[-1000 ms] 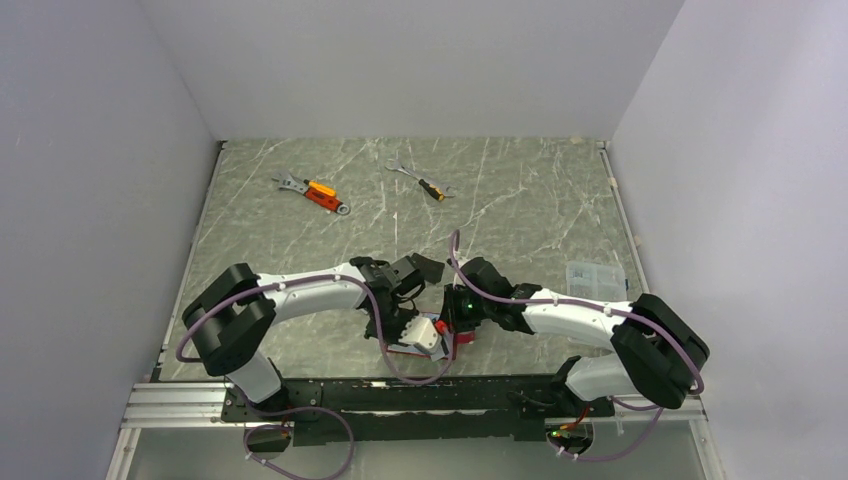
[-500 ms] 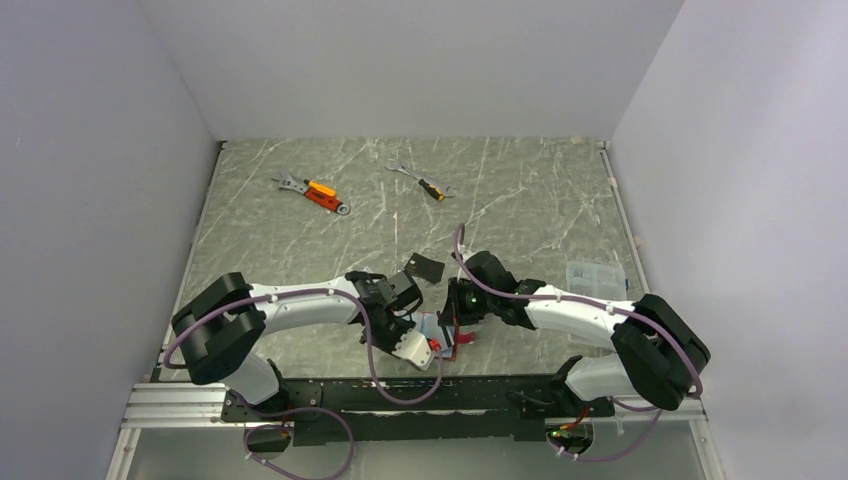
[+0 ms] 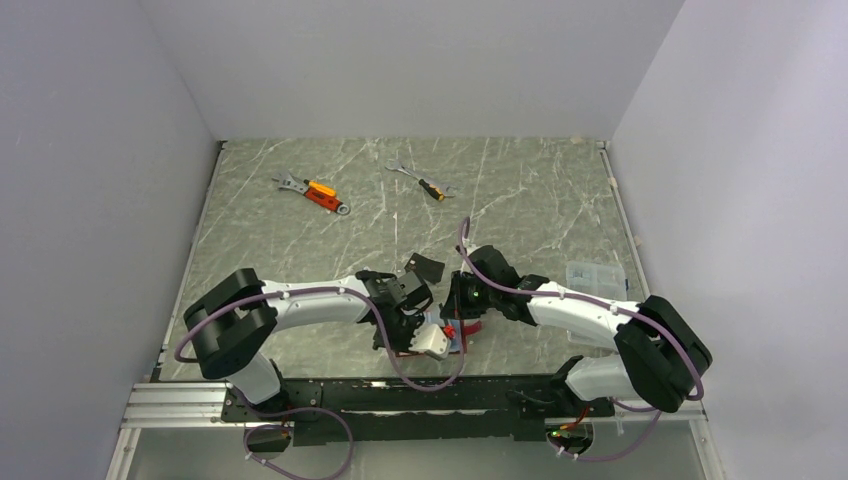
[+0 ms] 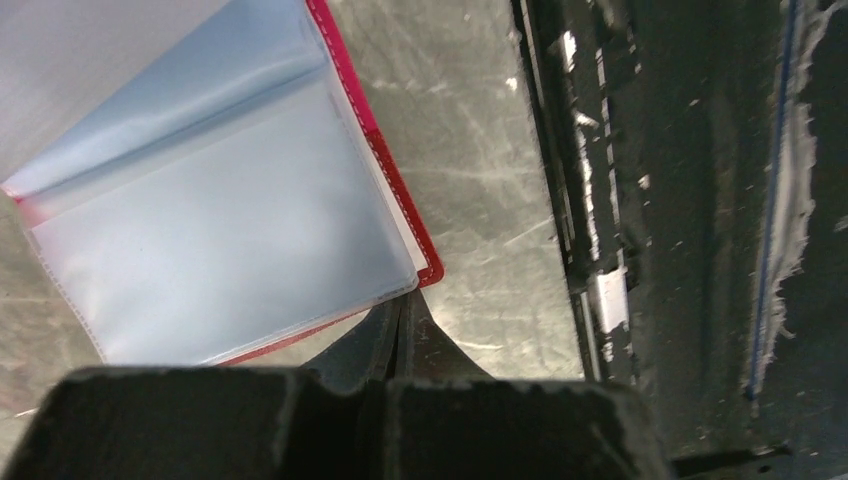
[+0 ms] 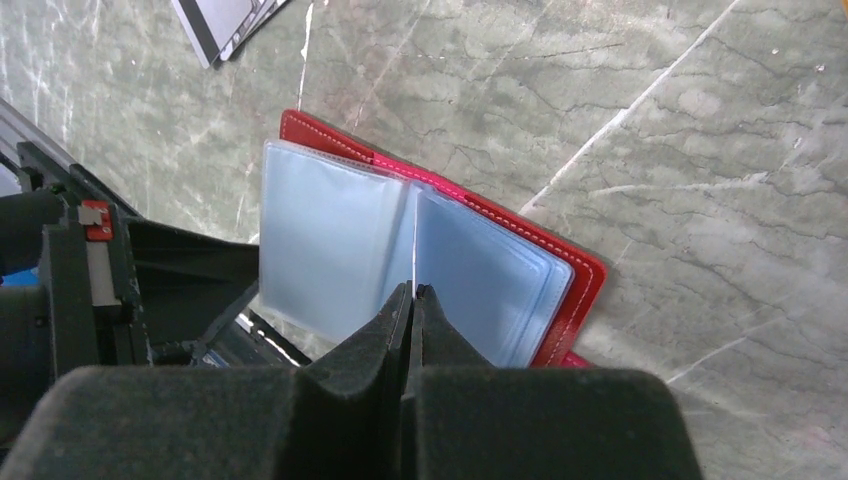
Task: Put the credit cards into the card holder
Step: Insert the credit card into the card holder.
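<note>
Greenish marble-look table (image 3: pixel 300 260) with plain white walls on three sides. Far back on the left there's an orange-handled wrench (image 3: pixel 313 191), and a smaller one (image 3: pixel 428 185) a bit to its right, both well away from the action.

All the action is down at the near edge, around the middle. The left gripper (image 4: pixel 402 305) has its fingers pressed together with basically no gap. The tips sit right at the near corner of the holder (image 4: pixel 230 240), touching or almost touching the edge of the clear sleeve. Can't tell from the wrist cam whether it's actually nipping that corner or just resting against it.

The holder lies open with its red cover flat on the table and the pale blue-grey pockets facing up. It's close to the black rail along the table edge, right between the two grippers.

The cards (image 3: pixel 425 267) are in a small fanned stack just behind the holder, not touching it. They look dark from above and grey with a dark stripe from the right wrist cam. None of them are in the holder yet.

The right gripper (image 5: pixel 412 292) is closed on one of the middle pocket leaves, pinching it so the leaf stands up edge-on between the fingers.

Further right, a clear plastic box (image 3: pixel 592 277) sits on its own.
</note>
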Tool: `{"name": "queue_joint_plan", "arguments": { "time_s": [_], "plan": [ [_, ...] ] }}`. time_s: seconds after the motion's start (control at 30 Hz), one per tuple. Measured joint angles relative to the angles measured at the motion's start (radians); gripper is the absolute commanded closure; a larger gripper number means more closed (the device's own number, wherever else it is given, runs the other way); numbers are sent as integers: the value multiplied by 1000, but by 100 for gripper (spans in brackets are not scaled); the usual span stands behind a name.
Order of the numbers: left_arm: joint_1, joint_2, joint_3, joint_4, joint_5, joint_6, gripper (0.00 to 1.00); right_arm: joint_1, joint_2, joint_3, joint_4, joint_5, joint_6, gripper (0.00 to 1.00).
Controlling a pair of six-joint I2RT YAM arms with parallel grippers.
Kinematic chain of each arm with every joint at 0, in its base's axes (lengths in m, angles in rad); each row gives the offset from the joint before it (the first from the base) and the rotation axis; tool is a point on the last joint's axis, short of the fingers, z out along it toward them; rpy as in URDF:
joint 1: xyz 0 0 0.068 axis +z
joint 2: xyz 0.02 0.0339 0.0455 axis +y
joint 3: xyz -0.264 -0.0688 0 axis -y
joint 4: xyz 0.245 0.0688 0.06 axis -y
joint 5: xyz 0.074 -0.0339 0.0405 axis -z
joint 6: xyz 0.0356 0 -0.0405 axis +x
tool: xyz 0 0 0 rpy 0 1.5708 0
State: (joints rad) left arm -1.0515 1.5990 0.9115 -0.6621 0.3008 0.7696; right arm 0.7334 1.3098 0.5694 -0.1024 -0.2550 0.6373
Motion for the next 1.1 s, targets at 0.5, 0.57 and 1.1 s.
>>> {"name": "queue_joint_plan", "arguments": {
  "time_s": [0.5,0.57,1.1],
  "plan": [
    [37,-154,-19,11,38,-57,75,11,0,0,36,4,55,100],
    [38,-183,-19,14,6,-59,53,19,0,0,42,7,56,100],
    [149,-355,65,45,-372,-139,1,52,-1,-6,43,34,63,100]
  ]
}}
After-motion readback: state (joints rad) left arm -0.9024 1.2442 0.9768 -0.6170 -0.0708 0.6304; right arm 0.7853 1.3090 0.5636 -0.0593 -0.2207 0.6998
